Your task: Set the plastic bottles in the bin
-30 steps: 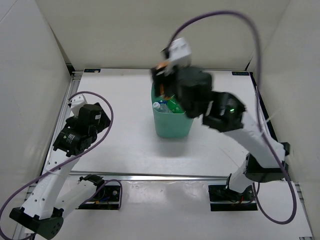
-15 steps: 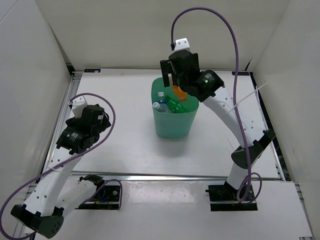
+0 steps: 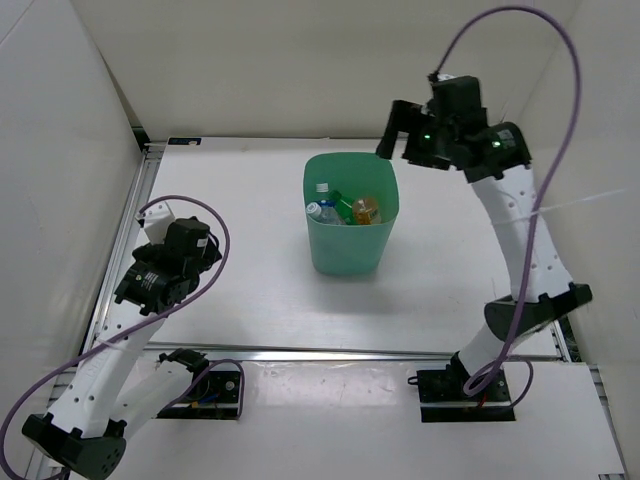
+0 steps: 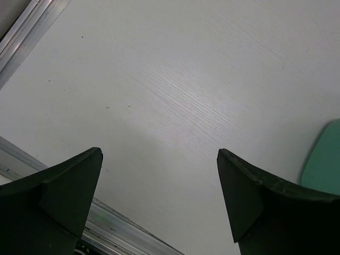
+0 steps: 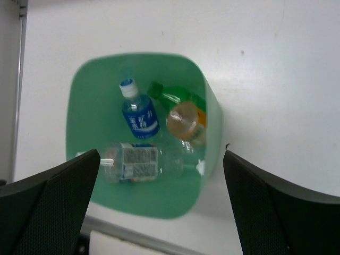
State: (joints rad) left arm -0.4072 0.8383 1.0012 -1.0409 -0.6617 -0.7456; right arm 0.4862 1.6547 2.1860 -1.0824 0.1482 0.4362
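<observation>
The mint-green bin stands mid-table. Several plastic bottles lie inside it: a blue-label one, a green one, an orange one and a clear one with a white-blue label. From above, the orange bottle rests against the bin's right wall. My right gripper hangs high, up and right of the bin, open and empty. My left gripper hovers over the left of the table, open with nothing between its fingers.
A metal rail runs along the table's near edge below the left gripper. A sliver of the bin shows at the right of the left wrist view. White walls enclose the table on three sides.
My right gripper opened over the bin and let go of the orange bottle, which now lies inside. It then sank and drew back to the right. The left arm barely shifted.
</observation>
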